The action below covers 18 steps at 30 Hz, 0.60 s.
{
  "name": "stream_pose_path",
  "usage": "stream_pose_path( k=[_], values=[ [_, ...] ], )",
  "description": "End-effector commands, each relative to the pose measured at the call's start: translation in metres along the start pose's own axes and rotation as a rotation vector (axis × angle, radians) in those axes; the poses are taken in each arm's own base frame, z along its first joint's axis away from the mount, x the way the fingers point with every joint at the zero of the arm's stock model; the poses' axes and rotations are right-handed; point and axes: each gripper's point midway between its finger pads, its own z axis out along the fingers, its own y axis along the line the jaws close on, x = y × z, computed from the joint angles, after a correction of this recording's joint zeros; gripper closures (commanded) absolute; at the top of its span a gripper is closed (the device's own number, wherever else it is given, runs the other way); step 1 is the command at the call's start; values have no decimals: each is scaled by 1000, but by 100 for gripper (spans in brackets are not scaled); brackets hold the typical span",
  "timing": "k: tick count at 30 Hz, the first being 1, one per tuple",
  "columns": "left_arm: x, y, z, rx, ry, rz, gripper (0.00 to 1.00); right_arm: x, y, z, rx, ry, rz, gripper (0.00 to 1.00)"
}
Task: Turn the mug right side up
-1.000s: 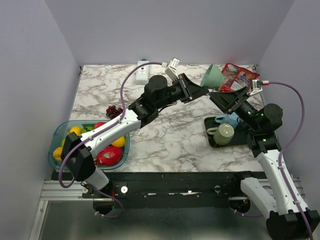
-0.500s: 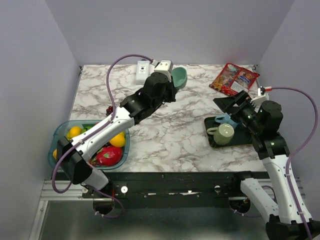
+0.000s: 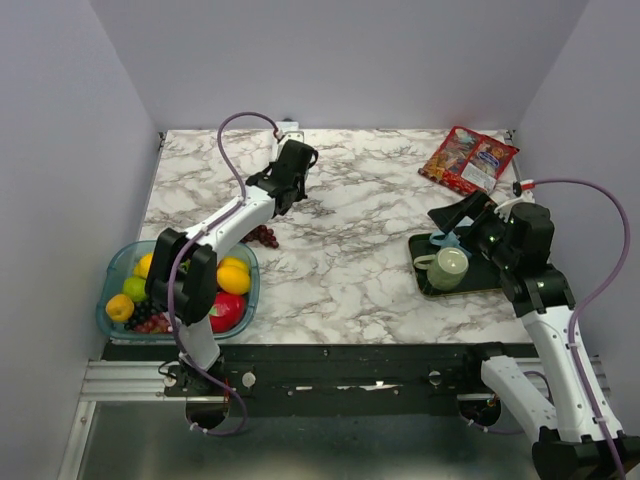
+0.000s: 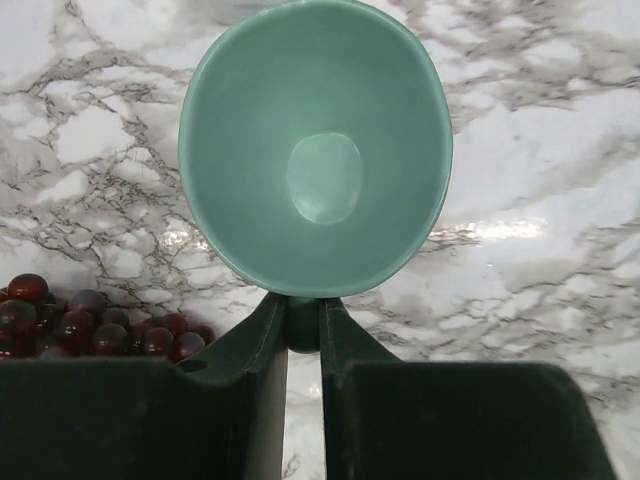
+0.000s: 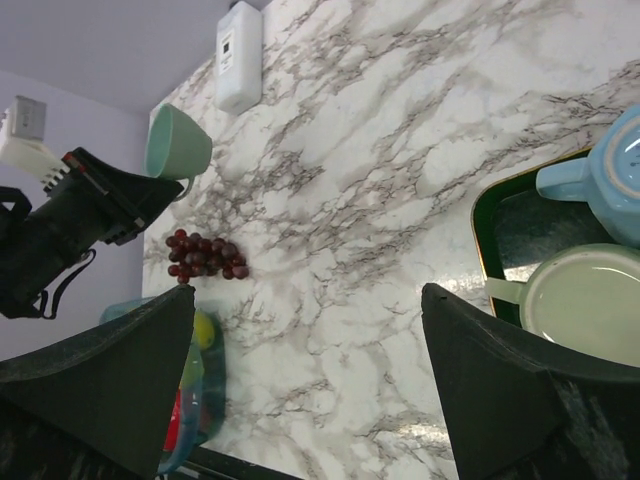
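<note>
The left gripper (image 4: pixel 303 322) is clamped on the handle of the mint-green ceramic mug (image 4: pixel 316 150), held just beyond the bunch of dark red grapes (image 4: pixel 90 322) with its mouth facing the wrist camera. Best to roll the wrist until the base is level, lower gently, then release. The right gripper (image 5: pixel 308 300), spread wide, sits well away from the grapes. A second ago the mug was up between both grippers, far from the grapes.

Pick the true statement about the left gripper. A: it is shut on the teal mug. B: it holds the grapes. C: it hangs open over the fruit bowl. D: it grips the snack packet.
A: in the left wrist view the left gripper is closed on the near edge of the teal mug, and the grapes lie loose on the table.
</note>
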Motion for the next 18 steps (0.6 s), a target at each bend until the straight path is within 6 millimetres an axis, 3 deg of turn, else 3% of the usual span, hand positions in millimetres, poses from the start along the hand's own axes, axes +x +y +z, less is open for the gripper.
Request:
stream_pose_path(
  k=[1,9,14,18],
  values=[
    [-4,10,27,-52,1,0,100,5,-18,4,67,8,-45,0],
    [23,18,67,-49,73,-2,100,7,-23,12,84,34,-62,0],
    [41,25,74,-36,102,-21,100,12,-21,21,78,83,-60,0],
    [63,31,77,-16,137,-43,85,15,-27,21,100,81,-46,0]
  ],
)
